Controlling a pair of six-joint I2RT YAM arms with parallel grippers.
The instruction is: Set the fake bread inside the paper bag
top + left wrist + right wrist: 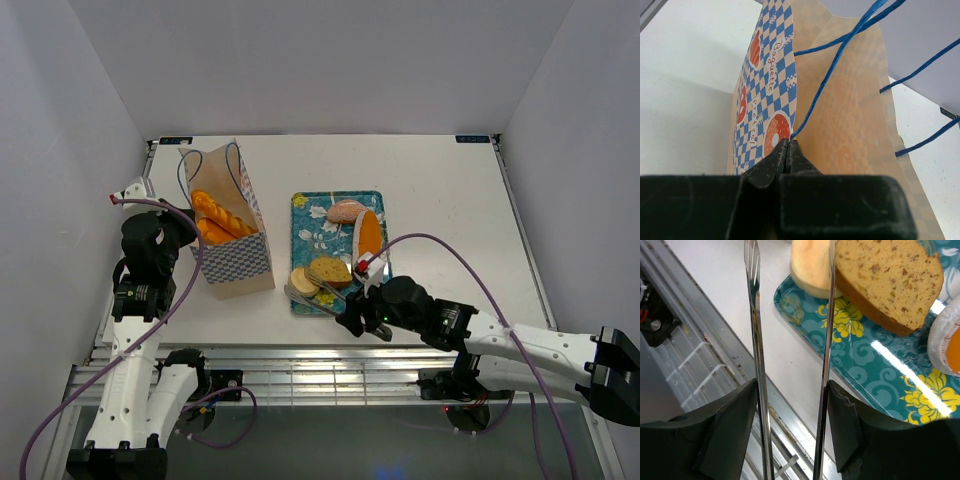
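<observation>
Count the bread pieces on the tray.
4 on the tray: a pinkish bun at the far end, an orange piece by the right edge, a brown slice and a round slice at the near end. None seems hidden.

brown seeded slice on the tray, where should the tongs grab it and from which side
Grip the brown seeded slice across its crust edges, mid-length, coming from the near edge of the tray, where the tongs held by the right gripper are aimed. It lies cut face up, apparently leaning on the pale round slice, so top and bottom look hard to pinch.
</observation>
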